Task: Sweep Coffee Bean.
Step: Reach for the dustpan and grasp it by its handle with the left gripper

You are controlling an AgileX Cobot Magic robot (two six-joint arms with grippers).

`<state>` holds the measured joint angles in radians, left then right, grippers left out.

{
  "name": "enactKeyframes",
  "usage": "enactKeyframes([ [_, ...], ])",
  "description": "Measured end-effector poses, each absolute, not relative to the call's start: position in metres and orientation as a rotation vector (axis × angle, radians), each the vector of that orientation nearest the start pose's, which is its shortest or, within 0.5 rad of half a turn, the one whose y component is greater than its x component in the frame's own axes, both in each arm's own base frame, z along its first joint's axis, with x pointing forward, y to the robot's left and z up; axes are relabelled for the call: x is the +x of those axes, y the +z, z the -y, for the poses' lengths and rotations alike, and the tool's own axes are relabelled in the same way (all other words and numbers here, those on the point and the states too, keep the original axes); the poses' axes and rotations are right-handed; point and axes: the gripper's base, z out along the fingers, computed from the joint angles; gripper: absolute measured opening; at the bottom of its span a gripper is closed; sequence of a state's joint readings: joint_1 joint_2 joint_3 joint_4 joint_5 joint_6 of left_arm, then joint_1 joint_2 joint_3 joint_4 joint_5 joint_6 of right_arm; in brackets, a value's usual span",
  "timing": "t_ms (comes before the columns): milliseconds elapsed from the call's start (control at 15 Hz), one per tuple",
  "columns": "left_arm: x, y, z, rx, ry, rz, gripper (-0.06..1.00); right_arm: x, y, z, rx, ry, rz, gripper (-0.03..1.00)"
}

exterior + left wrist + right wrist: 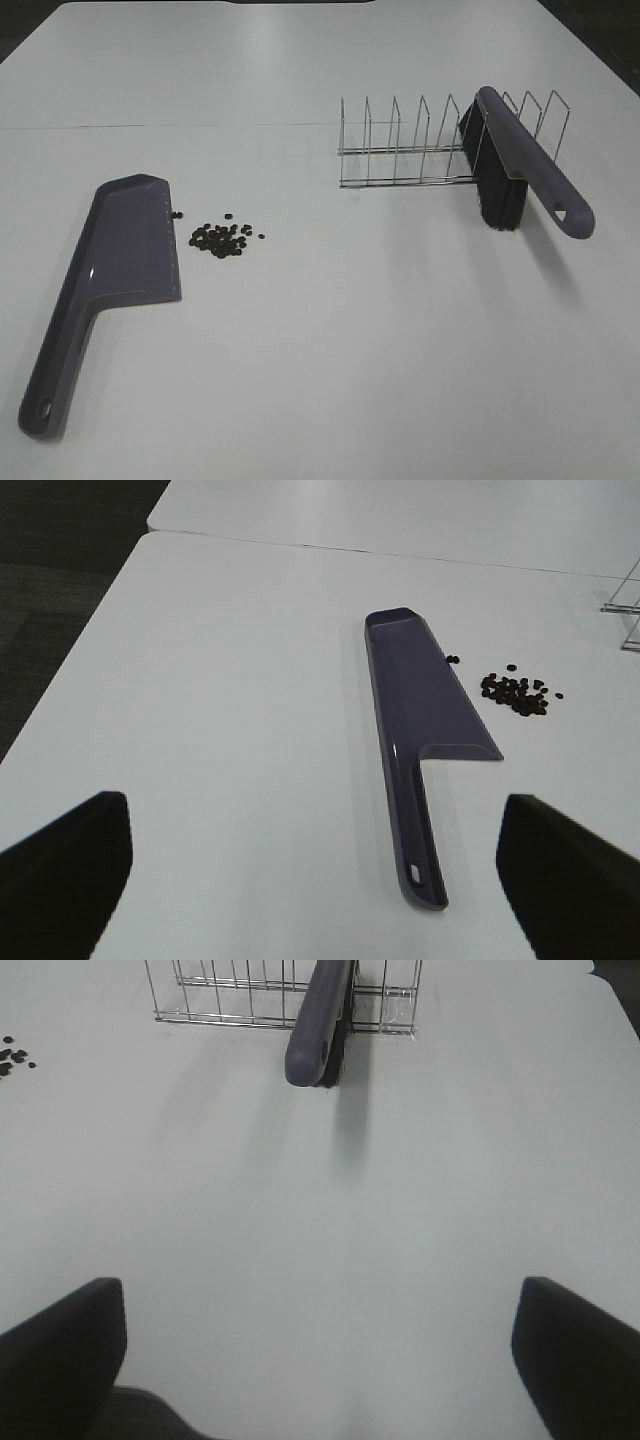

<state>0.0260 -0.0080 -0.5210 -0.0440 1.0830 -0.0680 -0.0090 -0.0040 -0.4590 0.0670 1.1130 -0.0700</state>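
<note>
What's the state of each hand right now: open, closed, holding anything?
Left hand: open, empty; dustpan not grasped.
Right hand: open, empty; brush not grasped, leaning on the rack.

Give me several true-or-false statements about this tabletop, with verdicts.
1. The purple plastic dustpan lies flat on the white table. True.
2. The small dark brown coffee beans sit inside the dustpan. False: they lie on the table beside its edge.
3. The purple-handled, black-bristled brush leans in the silver wire rack. True.
4. The left gripper grips the dustpan's handle. False: it is open, holding nothing.
5. The right gripper is open and empty. True.
</note>
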Motion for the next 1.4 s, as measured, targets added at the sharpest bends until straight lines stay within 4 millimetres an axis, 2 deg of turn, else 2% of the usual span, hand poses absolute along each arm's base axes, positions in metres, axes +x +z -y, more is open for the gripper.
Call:
enactKeyframes([
  [1400,-0.0095,0.2812,0.0038,-0.092,-0.079,-2.036,0.91,-0.0034,0.2619,-0.0055,-0.069,0.035,-2.131,0.93],
])
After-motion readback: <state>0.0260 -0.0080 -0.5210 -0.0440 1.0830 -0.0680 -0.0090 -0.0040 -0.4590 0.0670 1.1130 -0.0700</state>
